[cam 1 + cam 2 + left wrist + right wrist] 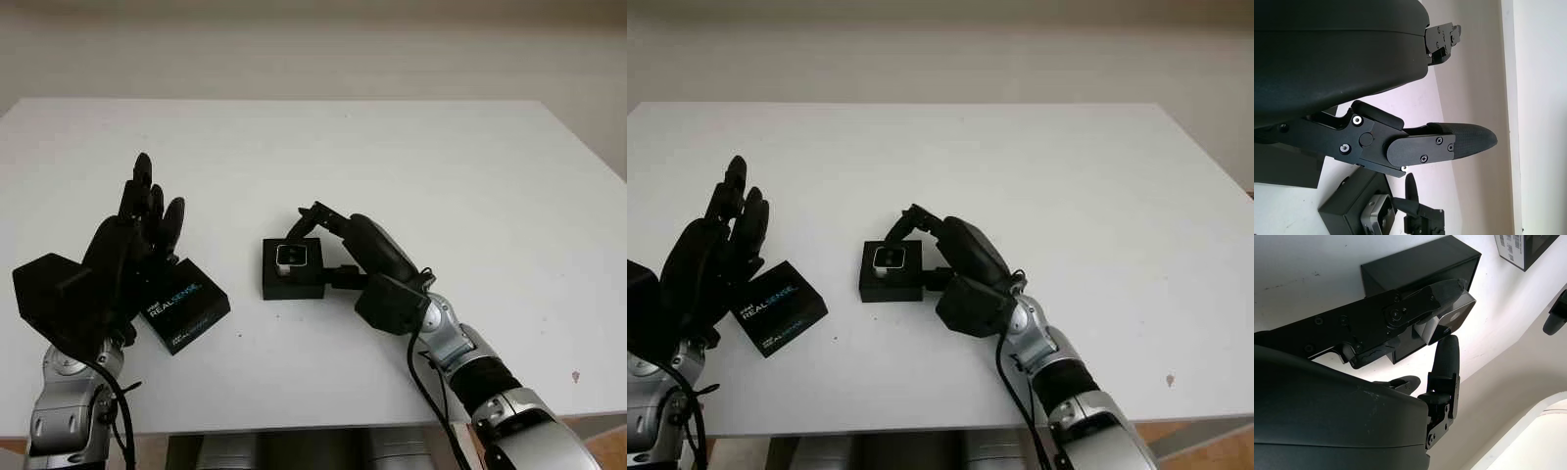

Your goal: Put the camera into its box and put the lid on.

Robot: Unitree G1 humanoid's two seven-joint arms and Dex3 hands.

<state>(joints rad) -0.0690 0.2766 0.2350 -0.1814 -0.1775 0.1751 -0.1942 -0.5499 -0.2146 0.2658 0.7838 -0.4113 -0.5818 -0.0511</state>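
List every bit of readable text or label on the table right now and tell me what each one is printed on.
"REALSENSE": white lettering on top of the black lid, lying on the table beside the left hand.
Smaller line above it on the lid: too small to read.
Barcode sticker on the lid's side: characters too small to read.
Camera, held by the right hand over the box: no readable text.

We saw the right hand (921, 235) gripping the silver camera (890, 258) in the open black box (890, 284) at table (1048, 166) centre; the open left hand (710, 250) hovered beside the printed lid (779, 306).
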